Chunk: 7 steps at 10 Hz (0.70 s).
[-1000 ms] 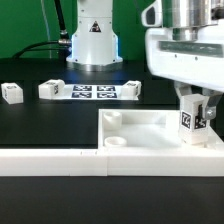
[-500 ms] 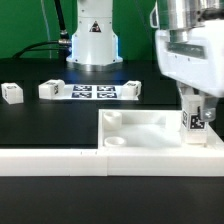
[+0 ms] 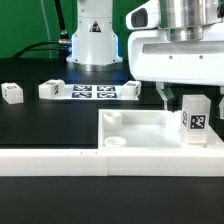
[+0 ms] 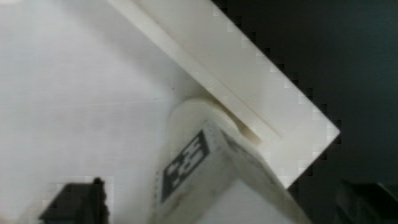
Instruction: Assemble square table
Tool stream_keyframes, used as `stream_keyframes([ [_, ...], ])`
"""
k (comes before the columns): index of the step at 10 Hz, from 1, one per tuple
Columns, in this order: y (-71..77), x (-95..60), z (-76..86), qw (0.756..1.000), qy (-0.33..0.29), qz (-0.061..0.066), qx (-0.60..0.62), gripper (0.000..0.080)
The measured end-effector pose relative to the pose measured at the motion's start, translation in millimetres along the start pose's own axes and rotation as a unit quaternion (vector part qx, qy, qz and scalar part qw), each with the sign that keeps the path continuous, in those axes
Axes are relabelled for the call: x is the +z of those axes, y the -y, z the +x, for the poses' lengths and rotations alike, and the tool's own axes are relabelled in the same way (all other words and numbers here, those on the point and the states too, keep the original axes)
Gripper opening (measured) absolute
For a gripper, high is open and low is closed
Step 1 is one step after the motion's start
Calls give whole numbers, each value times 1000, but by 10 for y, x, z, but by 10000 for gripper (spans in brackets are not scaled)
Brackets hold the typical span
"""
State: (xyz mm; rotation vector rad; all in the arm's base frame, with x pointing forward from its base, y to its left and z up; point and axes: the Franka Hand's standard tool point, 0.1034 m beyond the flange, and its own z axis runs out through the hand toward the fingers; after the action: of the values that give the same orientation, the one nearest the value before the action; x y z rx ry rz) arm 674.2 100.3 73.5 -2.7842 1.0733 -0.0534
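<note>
Foreground first: the long white border wall runs along the front, and the square tabletop lies just behind, seemingly against it. One slab, with two corner holes showing. It looks like stiff, light, smooth plastic, too broad to span, so I'd pinch its raised rim or push it. In its corner toward the exterior view's right a standing leg is upright, tag outward; whether it is fully seated, can't tell. The gripper hovers right above, jaws spread wide, holding nothing. That leg is a small rigid block, probably slick: take it by opposite flat sides. Farther back on the black table are a lone leg, a second leg and a third leg, the last two flanking the marker board. Four legs total.
</note>
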Motion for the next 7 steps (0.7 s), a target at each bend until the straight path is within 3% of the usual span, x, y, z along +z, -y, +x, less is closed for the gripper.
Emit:
stream_keyframes([
  [1, -13, 2, 2, 997, -4, -9, -81, 649],
  [3, 2, -5, -21, 960, -12, -33, -278, 649],
  [4, 13, -16, -15, 939, -13, -34, -343, 649],
  [5, 10, -8, -19, 954, -13, -31, -299, 649],
  [7, 8, -8, -17, 959, -13, -31, -280, 403],
])
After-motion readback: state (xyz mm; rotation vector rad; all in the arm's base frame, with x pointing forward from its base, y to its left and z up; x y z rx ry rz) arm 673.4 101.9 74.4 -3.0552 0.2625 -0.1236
